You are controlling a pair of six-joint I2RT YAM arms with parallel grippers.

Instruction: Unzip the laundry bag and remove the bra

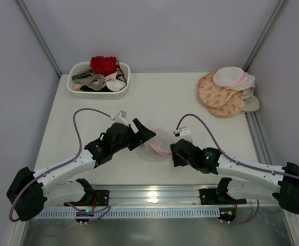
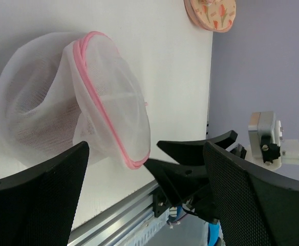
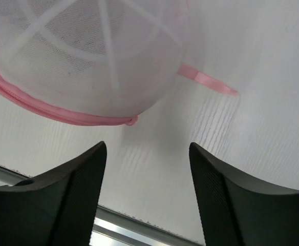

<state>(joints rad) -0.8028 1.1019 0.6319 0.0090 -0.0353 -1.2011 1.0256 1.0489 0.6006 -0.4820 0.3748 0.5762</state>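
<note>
Mesh laundry bag (image 1: 157,143) — pink-rimmed white dome — between left gripper (image 2: 147,154) and right gripper (image 3: 147,148), the left spread wide, the right half open.

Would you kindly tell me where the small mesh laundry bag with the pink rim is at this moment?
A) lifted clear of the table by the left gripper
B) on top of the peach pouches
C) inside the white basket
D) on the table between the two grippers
D: the laundry bag rests on the table between the left gripper and the right gripper, both open and neither holding it.

robot lab booth: bare panel walls (image 1: 154,31), aluminium mounting rail (image 1: 154,193)
</note>
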